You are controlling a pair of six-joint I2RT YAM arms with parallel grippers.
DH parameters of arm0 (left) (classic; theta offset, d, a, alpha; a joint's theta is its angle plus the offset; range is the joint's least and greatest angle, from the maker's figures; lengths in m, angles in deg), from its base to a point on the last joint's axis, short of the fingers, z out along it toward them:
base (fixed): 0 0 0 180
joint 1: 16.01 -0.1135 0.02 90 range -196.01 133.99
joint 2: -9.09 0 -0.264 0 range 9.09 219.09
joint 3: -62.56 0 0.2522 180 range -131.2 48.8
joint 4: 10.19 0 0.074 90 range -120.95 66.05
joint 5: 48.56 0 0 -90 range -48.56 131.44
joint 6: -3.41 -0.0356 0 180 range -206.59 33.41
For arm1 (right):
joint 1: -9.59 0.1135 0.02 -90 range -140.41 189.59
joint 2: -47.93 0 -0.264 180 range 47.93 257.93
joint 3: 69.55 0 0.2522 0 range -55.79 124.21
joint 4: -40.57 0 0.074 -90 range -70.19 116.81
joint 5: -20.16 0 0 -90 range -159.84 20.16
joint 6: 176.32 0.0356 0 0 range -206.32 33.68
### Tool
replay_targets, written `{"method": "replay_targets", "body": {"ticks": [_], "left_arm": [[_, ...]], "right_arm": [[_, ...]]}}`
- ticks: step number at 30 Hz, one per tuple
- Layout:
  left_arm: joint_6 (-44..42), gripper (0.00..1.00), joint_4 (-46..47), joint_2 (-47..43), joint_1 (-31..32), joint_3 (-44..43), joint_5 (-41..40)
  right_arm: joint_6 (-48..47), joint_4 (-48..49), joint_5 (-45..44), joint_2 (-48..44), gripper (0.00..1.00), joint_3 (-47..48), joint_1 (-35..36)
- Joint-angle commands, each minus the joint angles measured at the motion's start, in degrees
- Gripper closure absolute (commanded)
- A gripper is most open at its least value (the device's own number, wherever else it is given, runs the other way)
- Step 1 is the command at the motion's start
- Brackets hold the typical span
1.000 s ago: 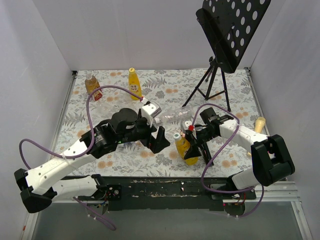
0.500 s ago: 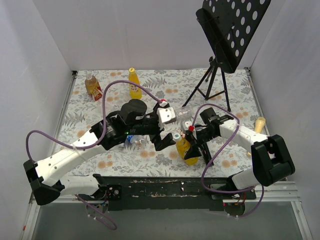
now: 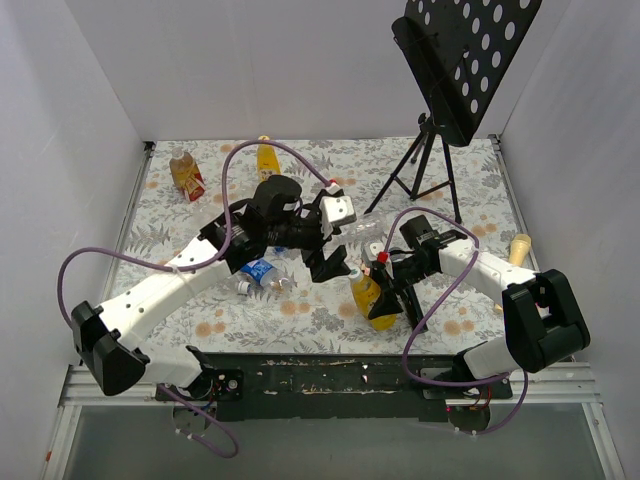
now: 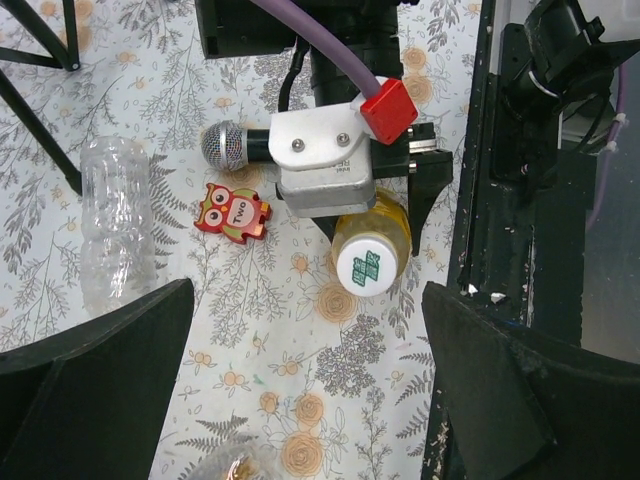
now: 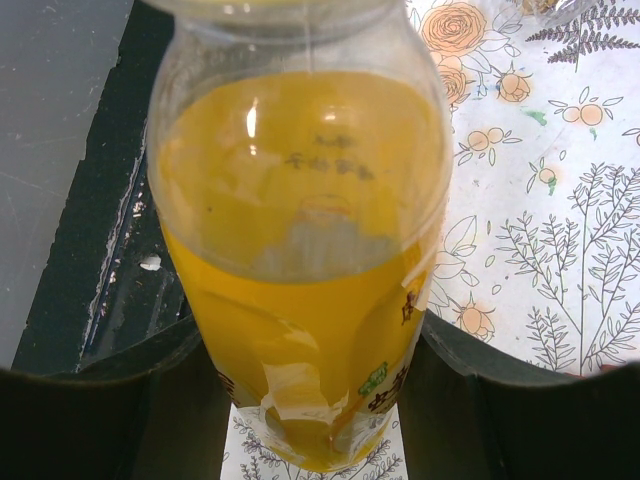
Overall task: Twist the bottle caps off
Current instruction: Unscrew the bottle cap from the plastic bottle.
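Observation:
A yellow juice bottle (image 3: pixel 368 300) stands upright near the front edge, with my right gripper (image 3: pixel 392 290) shut on its body. In the right wrist view the bottle (image 5: pixel 310 250) fills the space between the fingers of the right gripper (image 5: pixel 315 350). Its white cap (image 4: pixel 366 265), printed with a green logo, faces the left wrist camera. My left gripper (image 4: pixel 310 400) is wide open, its fingers (image 4: pixel 95 380) short of the cap and holding nothing. From above, the left gripper (image 3: pixel 333 266) hovers just left of the cap (image 3: pixel 355 273).
A clear bottle (image 4: pixel 115 225), an owl toy (image 4: pixel 232 212) and a microphone (image 4: pixel 228 146) lie near the held bottle. A blue-labelled bottle (image 3: pixel 258 272) lies under the left arm. Another yellow bottle (image 3: pixel 267 160) and a brown bottle (image 3: pixel 185 172) stand at the back. A music stand (image 3: pixel 435 150) rises back right.
My left arm has swung right and away from the front edge, bringing its open gripper close to the held bottle's cap and uncovering the blue-labelled bottle. The right arm and its bottle have stayed put.

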Motion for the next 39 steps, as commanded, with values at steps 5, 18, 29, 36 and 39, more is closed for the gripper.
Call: {"method": "replay_targets", "body": {"ticks": [5,18,29,36,39], "left_arm": [[-2.7,0.05,-1.8,5.3,-0.7,-5.4,9.6],[-3.8,0.3,-7.0,13.1,-0.7,-8.2,13.5],[1.2,0.94,-6.4,13.3,-0.7,-8.0,13.7],[32.0,1.0,-1.6,10.7,-0.7,-6.2,4.5],[51.0,1.0,0.2,7.3,-0.6,-3.4,-5.3]], "right_arm": [[-1.0,-0.6,1.4,-1.5,0.94,0.3,0.5],[-1.0,-0.8,1.2,-1.3,0.94,0.5,0.5],[-0.9,-0.7,1.0,-1.2,0.94,0.5,0.5],[-0.1,0.0,0.4,-1.2,0.94,0.3,0.5],[-0.1,0.1,0.4,-1.0,0.94,0.3,0.6]]}}
